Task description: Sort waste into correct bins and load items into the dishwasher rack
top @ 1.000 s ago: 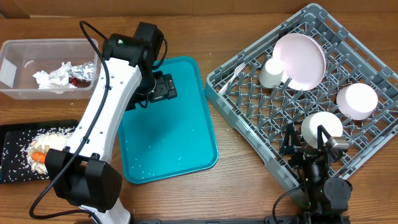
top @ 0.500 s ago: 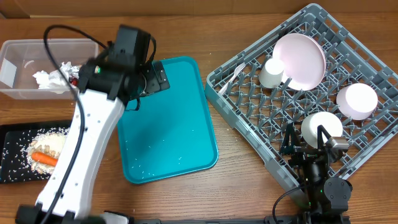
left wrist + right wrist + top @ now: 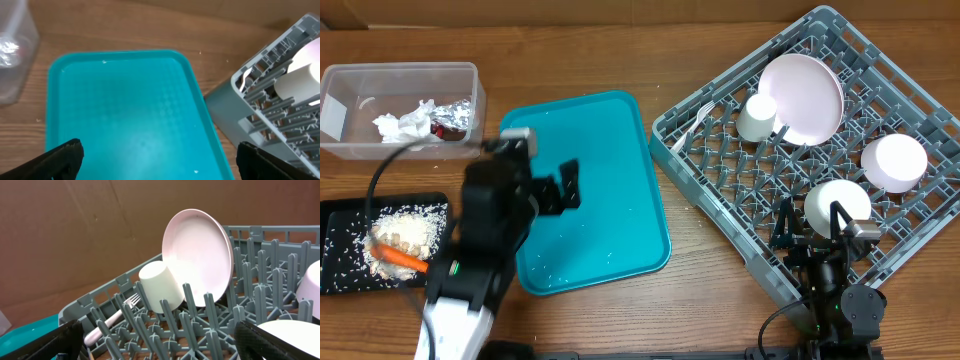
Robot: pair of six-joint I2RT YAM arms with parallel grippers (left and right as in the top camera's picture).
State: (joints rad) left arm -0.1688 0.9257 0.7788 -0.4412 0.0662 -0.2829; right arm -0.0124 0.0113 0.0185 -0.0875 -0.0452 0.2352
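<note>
Left gripper [image 3: 567,187], jaws wide and empty, over the teal serving tray [image 3: 130,110]; only overhead shows the black tray [image 3: 335,260] with carrot [image 3: 400,258] off to its side. Right gripper [image 3: 157,330], wide and empty, has plate [image 3: 197,255], cup [image 3: 160,287] and fork [image 3: 112,317] ahead in the dishwasher rack [image 3: 100,292].

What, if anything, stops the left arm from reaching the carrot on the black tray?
Nothing visible, so probably yes: the carrot lies uncovered on the black tray beside the left arm, whose open fingers are empty.
</note>
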